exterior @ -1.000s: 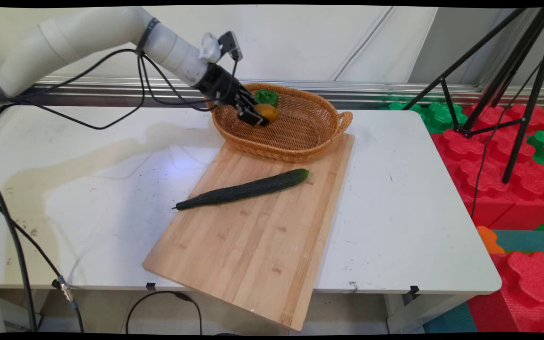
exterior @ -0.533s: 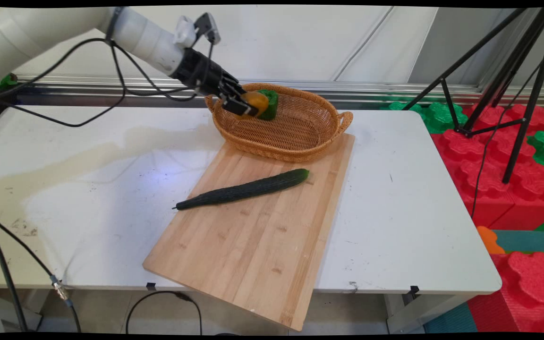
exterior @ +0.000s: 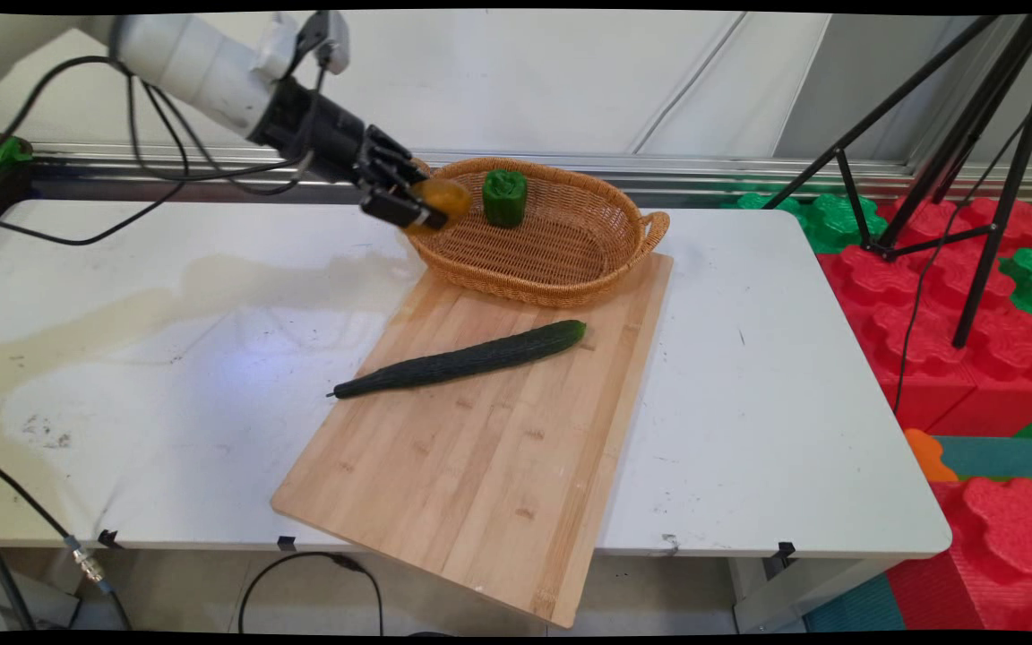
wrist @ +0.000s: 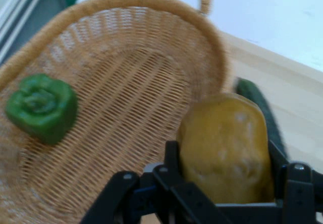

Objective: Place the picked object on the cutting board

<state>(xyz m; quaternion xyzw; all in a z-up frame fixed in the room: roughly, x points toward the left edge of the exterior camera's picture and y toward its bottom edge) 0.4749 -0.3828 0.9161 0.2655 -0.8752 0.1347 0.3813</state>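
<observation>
claw: the black claw (exterior: 419,208) is closed on a yellow-orange fruit (exterior: 441,200); in the hand view the fruit (wrist: 225,151) sits between the two fingers and is pressed from both sides.
fruit: it is in the air, above the left rim of the basket (exterior: 570,287), touching nothing except the claw. what kind of fruit it is i cannot say; it looks rounded, a little like a potato or a lemon.
basket: a woven oval basket with a handle at each end. its near part rests on the far end of the wooden board (exterior: 489,448).
pepper: a green pepper (exterior: 504,197) stands inside the basket at the far left part, apart from the claw. the hand view shows it (wrist: 42,108) on the basket floor, alone.
cucumber: a long dark cucumber (exterior: 462,360) lies across the board, just in front of the basket, not touching it.
desk: the white desk (exterior: 794,403) carries the board; it has some marks and stains on the left side.
around: a black tripod (exterior: 955,161) and red and green foam blocks (exterior: 973,358) stand at the right, off the desk.
progress: the fruit is gripped and lifted clear of the basket floor; the pepper is inside the basket and the cucumber is on the board, both untouched. the fruit is not set down anywhere.
</observation>
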